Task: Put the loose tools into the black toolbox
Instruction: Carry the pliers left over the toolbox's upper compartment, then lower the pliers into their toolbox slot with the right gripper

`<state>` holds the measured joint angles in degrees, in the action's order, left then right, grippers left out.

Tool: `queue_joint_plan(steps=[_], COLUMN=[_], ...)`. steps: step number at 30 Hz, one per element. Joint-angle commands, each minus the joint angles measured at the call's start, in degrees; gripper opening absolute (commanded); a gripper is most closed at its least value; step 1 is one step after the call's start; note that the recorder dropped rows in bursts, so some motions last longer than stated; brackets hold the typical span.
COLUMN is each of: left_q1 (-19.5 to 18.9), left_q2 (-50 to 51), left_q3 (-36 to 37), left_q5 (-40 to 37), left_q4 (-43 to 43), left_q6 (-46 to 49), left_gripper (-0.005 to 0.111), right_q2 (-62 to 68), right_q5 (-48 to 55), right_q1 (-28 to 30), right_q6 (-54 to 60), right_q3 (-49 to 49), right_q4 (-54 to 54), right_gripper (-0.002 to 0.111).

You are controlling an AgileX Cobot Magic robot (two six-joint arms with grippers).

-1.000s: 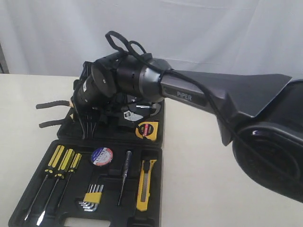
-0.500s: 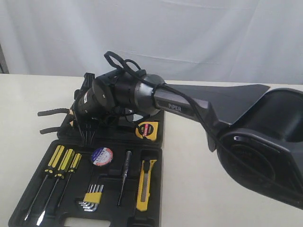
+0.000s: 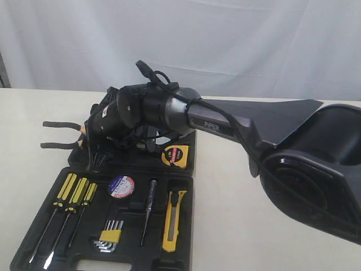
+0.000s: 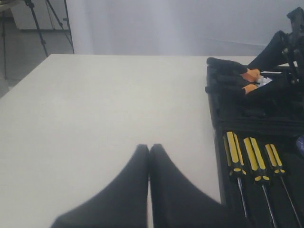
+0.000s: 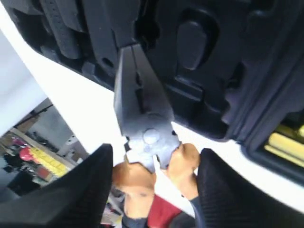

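The pliers (image 5: 142,114), clamped in the right gripper (image 5: 154,175), have been levelled over the black toolbox's (image 3: 188,226) rear half, so seating is judged next. The left gripper (image 4: 149,148) is closed.

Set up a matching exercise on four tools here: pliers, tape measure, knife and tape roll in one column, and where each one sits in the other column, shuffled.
Tools
1. pliers
2. tape measure
3. knife
4. tape roll

Places (as the exterior view shows them)
A. half of the case nearer the camera, by its right edge
B. farther half of the case, toward its right side
C. gripped in the right pincer, handles sticking out past the case
D. nearer half of the case, just right of the screwdriver handles

Pairs: 1-C, 2-B, 3-A, 4-D
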<state>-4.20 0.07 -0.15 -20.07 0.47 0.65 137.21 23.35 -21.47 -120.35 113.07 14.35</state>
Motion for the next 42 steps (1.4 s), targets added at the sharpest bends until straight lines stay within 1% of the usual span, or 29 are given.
queue_joint_plan(steps=[1, 9, 13, 18, 20, 21, 23, 30, 34, 36, 42], left_q1=[0.27, 0.27, 0.27, 0.27, 0.27, 0.27, 0.27, 0.27, 0.27, 0.27, 0.27], left_q2=[-0.07, -0.07, -0.07, -0.07, -0.07, -0.07, -0.07, -0.07, -0.07, -0.07, -0.07], left_q3=[0.15, 0.15, 0.15, 0.15, 0.15, 0.15, 0.15, 0.15, 0.15, 0.15, 0.15], left_q5=[0.45, 0.45, 0.45, 0.45, 0.45, 0.45, 0.45, 0.45, 0.45, 0.45, 0.45], left_q4=[-0.47, -0.47, -0.47, -0.47, -0.47, -0.47, -0.47, -0.47, -0.47, -0.47, -0.47], left_q6=[-0.24, -0.24, -0.24, -0.24, -0.24, -0.24, -0.24, -0.24, -0.24, -0.24, -0.24], left_gripper=[0.000, 0.000, 0.000, 0.000, 0.000, 0.000, 0.000, 0.000, 0.000, 0.000, 0.000], right_q2=[-0.40, -0.40, -0.51, -1.99, -3.35, -4.21, -4.48, -3.63, -2.38, -2.16, -2.11], right_q5=[-2.11, -1.47, 3.45, 6.53, 11.44, 15.94, 19.91, 19.16, 17.35, 13.77, 12.96], right_q1=[1.20, 1.70, 1.80, 3.20, 4.37, 5.41, 6.57, 6.63, 6.63, 6.53, 6.53], right_q6=[-0.22, -0.22, -0.22, -0.22, -0.22, -0.22, -0.22, -0.22, -0.22, -0.22, -0.22], right_q3=[0.19, 0.19, 0.19, 0.09, 0.09, 0.09, 0.09, 0.09, 0.09, 0.09, 0.09], right_q4=[7.21, 15.34, 21.51, 15.50, 11.68, 8.40, 5.47, 5.35, 8.41, 8.58, 12.66], right_gripper=[0.000, 0.000, 0.000, 0.000, 0.000, 0.000, 0.000, 0.000, 0.000, 0.000, 0.000])
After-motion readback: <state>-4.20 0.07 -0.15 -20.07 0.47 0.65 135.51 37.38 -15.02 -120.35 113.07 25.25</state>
